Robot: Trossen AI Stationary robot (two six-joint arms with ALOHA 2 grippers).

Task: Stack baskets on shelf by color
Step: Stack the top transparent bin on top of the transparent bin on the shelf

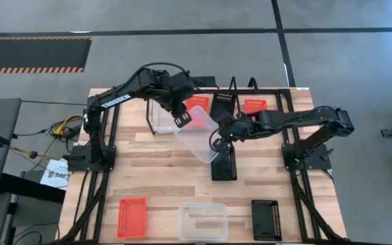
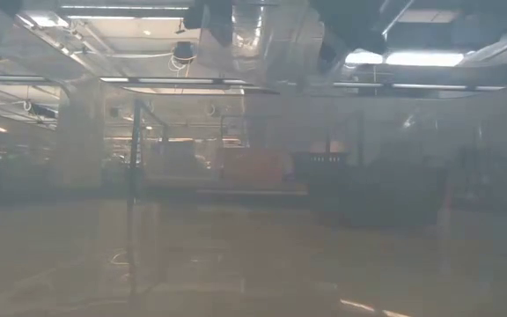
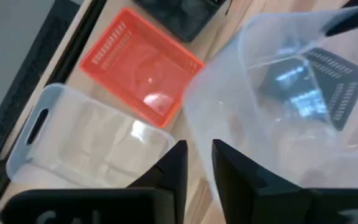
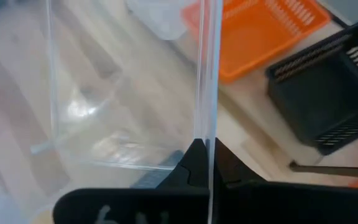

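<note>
Above the table's middle, just near of the black-wire wooden shelf [image 1: 278, 102], a clear plastic basket [image 1: 197, 135] hangs tilted between both arms. Right gripper [image 4: 205, 154], arm reaching left, pinches its wall. Left gripper [image 3: 197, 163], arm bent in from far left, sits at its rim, jaws narrowly apart.

wooden tabletop [image 1: 162, 170], striped floor tape [image 1: 33, 68]

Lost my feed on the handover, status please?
Right hand shut on clear plastic basket wall, holding it tilted above table. Left hand at its other rim, fingers slightly apart. Black perforated basket directly beneath.
</note>
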